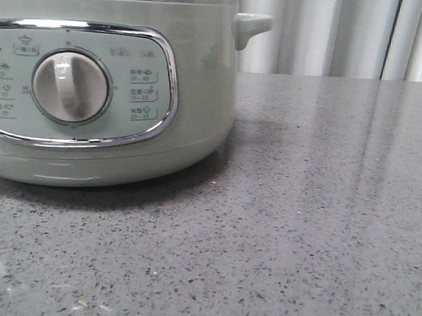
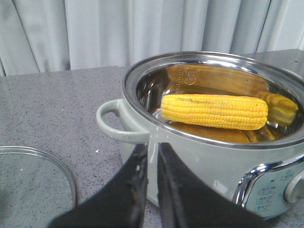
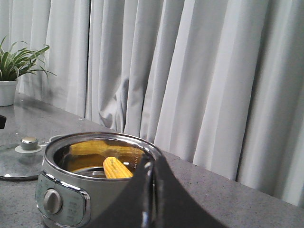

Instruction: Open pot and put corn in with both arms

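Observation:
The pale green pot (image 1: 196,75) stands at the left of the front view, its dial (image 1: 71,86) facing me; its inside is hidden there. In the left wrist view the pot (image 2: 204,156) is open and the yellow corn (image 2: 213,111) lies inside the steel bowl. The corn also shows in the right wrist view (image 3: 116,168) inside the pot (image 3: 95,190). My left gripper (image 2: 149,147) is shut and empty, just outside the pot's wall below its side handle (image 2: 111,123). My right gripper (image 3: 152,164) is shut and empty, held beside the pot's rim. Neither gripper shows in the front view.
The glass lid (image 2: 31,183) lies flat on the grey counter beside the pot; it also shows in the right wrist view (image 3: 19,159) with its knob up. A potted plant (image 3: 12,71) stands at the counter's far end. Pale curtains hang behind.

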You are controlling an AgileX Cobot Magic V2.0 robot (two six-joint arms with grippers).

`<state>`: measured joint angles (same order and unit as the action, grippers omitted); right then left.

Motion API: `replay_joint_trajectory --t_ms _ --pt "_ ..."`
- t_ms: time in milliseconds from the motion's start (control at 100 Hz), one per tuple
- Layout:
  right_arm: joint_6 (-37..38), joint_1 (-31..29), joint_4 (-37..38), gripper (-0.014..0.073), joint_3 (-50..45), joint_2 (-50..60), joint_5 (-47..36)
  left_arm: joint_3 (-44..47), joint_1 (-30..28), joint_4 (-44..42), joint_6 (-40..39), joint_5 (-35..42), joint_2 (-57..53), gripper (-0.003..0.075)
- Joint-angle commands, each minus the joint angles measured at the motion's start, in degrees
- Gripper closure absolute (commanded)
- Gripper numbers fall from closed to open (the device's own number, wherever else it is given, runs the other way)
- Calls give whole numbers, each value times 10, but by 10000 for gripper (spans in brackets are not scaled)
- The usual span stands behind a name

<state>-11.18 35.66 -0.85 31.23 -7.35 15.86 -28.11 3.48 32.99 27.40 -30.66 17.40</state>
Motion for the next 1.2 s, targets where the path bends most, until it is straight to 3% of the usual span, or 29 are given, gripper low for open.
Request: replay_joint_trajectory --t_ms 0,180,330,520,720,920,1190 --pt "-6 0 4 648 11 -7 -49 -15 4 15 -2 37 4 741" --pt "-6 0 4 648 11 -7 -49 1 3 -16 -2 41 0 741" --pt "-6 0 4 648 11 -7 -49 84 -9 -161 -4 130 -41 741" --pt "-6 0 4 648 11 -7 -49 240 -34 -175 -4 248 -121 741" --pt "-6 0 4 648 11 -7 -48 294 -38 -239 -16 198 -190 741" --pt "-6 0 4 648 11 -7 -48 294 -38 -269 -141 174 -194 741" --pt "-6 0 4 648 11 -7 -49 294 -36 -267 -141 174 -194 741"
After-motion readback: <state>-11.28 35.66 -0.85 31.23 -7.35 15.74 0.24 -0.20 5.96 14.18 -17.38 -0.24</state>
